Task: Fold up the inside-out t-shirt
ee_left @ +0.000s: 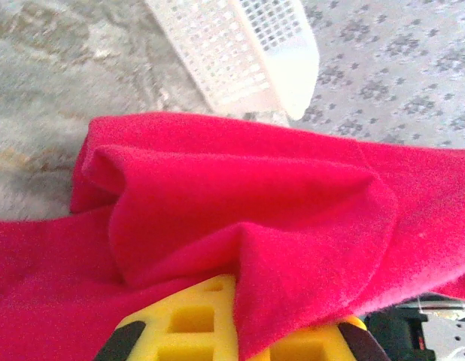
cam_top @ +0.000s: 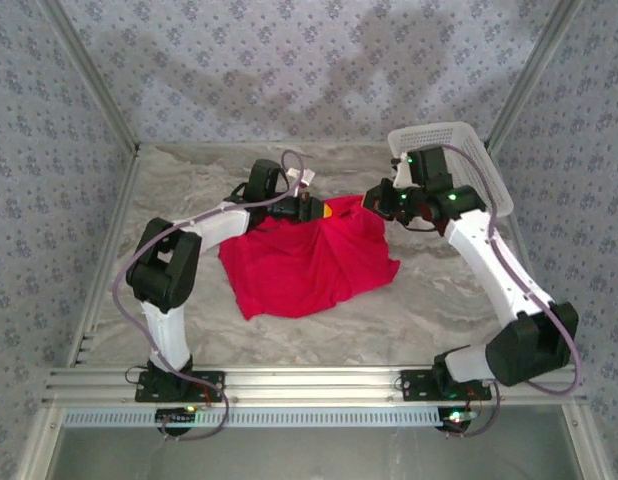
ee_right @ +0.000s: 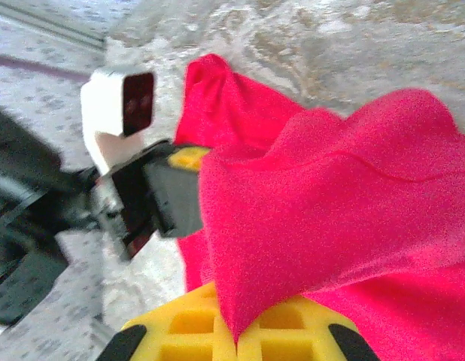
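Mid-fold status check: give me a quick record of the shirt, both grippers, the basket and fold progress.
t-shirt: red, crumpled in a heap at the middle of the table, far edge raised
left gripper: at the far edge, cloth pinched between its yellow fingers
right gripper: at the far edge further right, cloth pinched likewise
basket: white mesh, far right, behind the right arm
fold: no neat fold yet

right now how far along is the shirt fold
Barely started. Nothing looks folded yet: the t-shirt lies in a rumpled heap on the table. In hand: the left jaws and the right jaws each appear to pinch its far edge, close together, with cloth raised and bunched between them. Left to do: spread it flat, then make every fold.
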